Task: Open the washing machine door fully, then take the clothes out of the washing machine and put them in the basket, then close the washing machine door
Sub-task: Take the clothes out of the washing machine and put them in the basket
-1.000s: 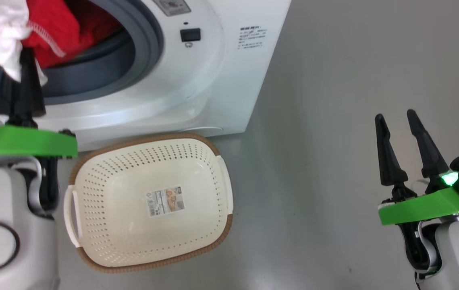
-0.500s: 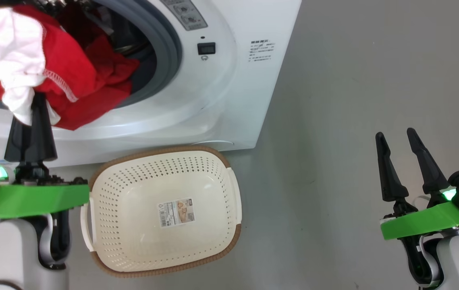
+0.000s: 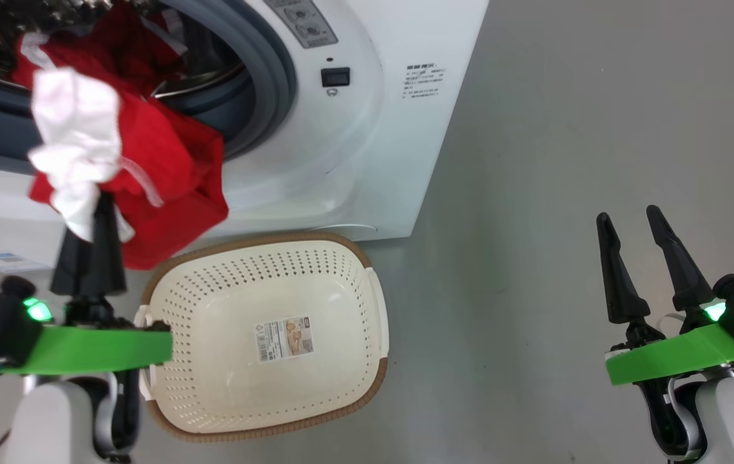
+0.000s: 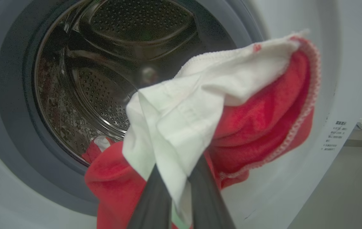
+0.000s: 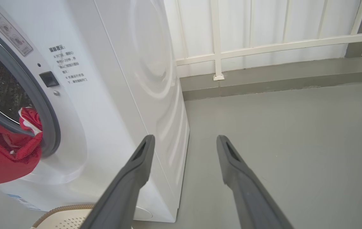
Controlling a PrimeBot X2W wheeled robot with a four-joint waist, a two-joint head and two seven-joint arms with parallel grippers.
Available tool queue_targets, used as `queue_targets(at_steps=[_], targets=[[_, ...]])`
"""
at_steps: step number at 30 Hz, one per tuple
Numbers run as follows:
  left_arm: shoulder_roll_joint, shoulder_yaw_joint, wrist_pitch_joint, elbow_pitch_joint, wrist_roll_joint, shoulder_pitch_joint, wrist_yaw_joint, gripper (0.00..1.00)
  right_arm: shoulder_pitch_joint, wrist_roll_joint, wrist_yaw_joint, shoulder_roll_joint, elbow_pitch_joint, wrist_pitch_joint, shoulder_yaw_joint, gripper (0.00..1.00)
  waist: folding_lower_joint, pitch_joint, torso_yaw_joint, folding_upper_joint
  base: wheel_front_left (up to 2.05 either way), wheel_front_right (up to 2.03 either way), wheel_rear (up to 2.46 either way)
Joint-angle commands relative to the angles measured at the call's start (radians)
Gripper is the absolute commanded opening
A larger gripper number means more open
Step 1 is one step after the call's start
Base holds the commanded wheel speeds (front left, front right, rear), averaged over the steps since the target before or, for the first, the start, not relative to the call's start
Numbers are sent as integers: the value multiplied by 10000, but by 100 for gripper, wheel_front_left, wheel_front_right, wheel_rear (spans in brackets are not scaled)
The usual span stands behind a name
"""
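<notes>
**Step in hand: transfer of the garment to the basket.**

The left gripper (image 3: 97,222) has its fingers pinching a white panel of the red garment (image 3: 167,161). The garment hangs in front of the washing machine (image 3: 367,129), below the drum opening. Its lower hem sits just above the 10 o'clock corner of the basket (image 3: 212,335), which stands on the floor (image 3: 566,129) against the machine front.

Recommended procedure:
1. Keep the pinch closed, since only a fold of fabric is held.
2. Move the garment toward 4 o'clock in the head view until the whole bundle is over the basket label.
3. Lower the garment so that the hem lands inside the brown rim, then release it.

The hem is likely to catch on the rim if it is released early.

The right gripper (image 3: 626,214) waits at 3 o'clock of the basket, well apart from it, with its fingers spread and holding nothing.

**Count**
- Washing machine: one.
- Basket: one, with no clothes in it.
- Grippers: two.
- Garments: one is held. More red fabric (image 4: 98,149) lies at the drum lip, at 7 o'clock in the left wrist view. Whether it is a second garment cannot be told.
</notes>
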Motion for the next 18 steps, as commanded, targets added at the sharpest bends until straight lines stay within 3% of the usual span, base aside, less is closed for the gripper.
queue_targets(at_steps=[1, 18], targets=[[134, 187, -49, 18, 96, 208, -55, 0, 81, -82, 63, -66, -248, -65, 191, 100, 0, 82, -47, 0, 0, 0, 0], [119, -561, -49, 3569, -24, -372, -55, 0, -335, -73, 63, -4, -423, -65, 95, 100, 0, 1250, -246, 0, 0, 0, 0]])
